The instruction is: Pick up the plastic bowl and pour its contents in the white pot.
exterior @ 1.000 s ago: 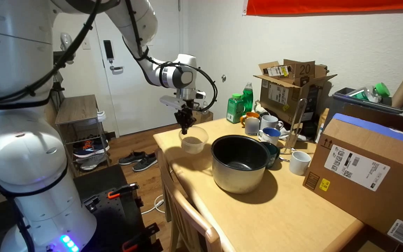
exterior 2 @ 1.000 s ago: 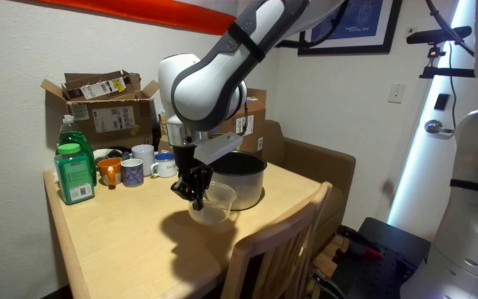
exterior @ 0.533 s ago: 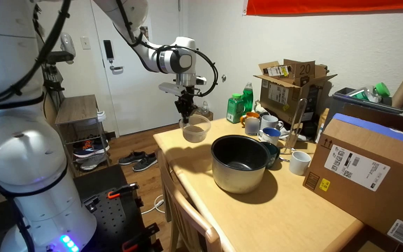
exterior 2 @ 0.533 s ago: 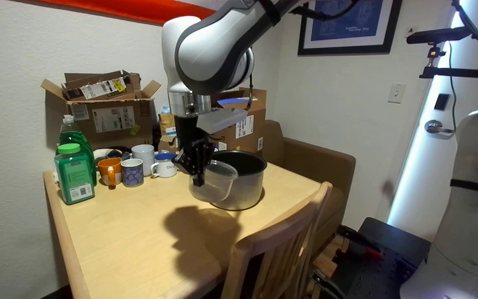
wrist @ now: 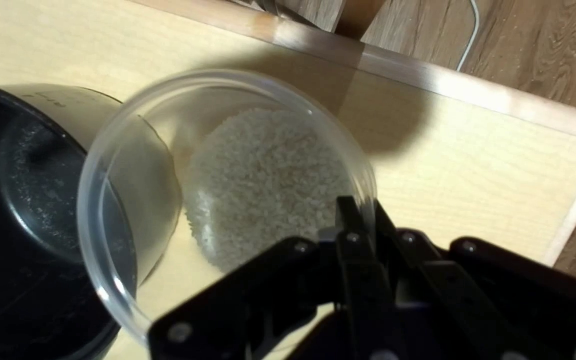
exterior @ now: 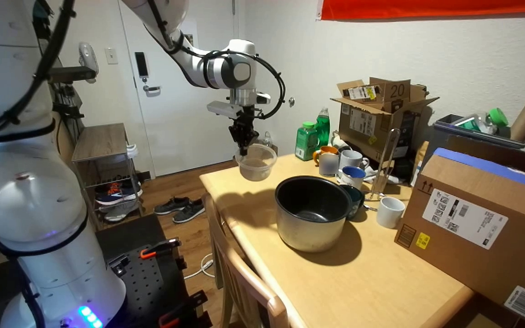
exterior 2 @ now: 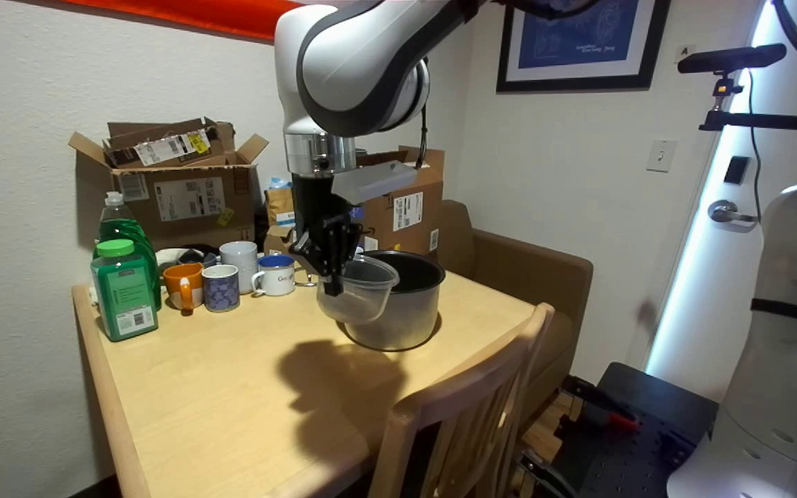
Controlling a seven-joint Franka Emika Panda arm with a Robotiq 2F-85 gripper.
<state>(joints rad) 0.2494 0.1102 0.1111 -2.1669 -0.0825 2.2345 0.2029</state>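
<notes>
My gripper (exterior: 244, 150) is shut on the rim of the clear plastic bowl (exterior: 257, 170) and holds it above the table. In the wrist view the fingertips (wrist: 360, 207) pinch the bowl's rim (wrist: 88, 200), one finger inside and one outside. White rice (wrist: 268, 175) covers the bowl's bottom; the bowl looks about level. The pot (exterior: 310, 232), silver outside and dark inside, stands on the table beside the bowl. In the wrist view the pot (wrist: 83, 107) is at the left, partly under the bowl's edge. In an exterior view the bowl (exterior 2: 357, 308) partly covers the pot (exterior 2: 409, 321).
Several mugs (exterior: 327, 164) and green bottles (exterior: 306, 141) stand along the wall side of the table (exterior: 372, 278). A white cup (exterior: 390, 212) and a large cardboard box (exterior: 463, 218) are beyond the pot. A wooden chair (exterior 2: 454, 408) stands against the table's edge.
The gripper has risen with the bowl, lifting it higher off the table. The bowl has barely moved sideways. The pot has not moved.
</notes>
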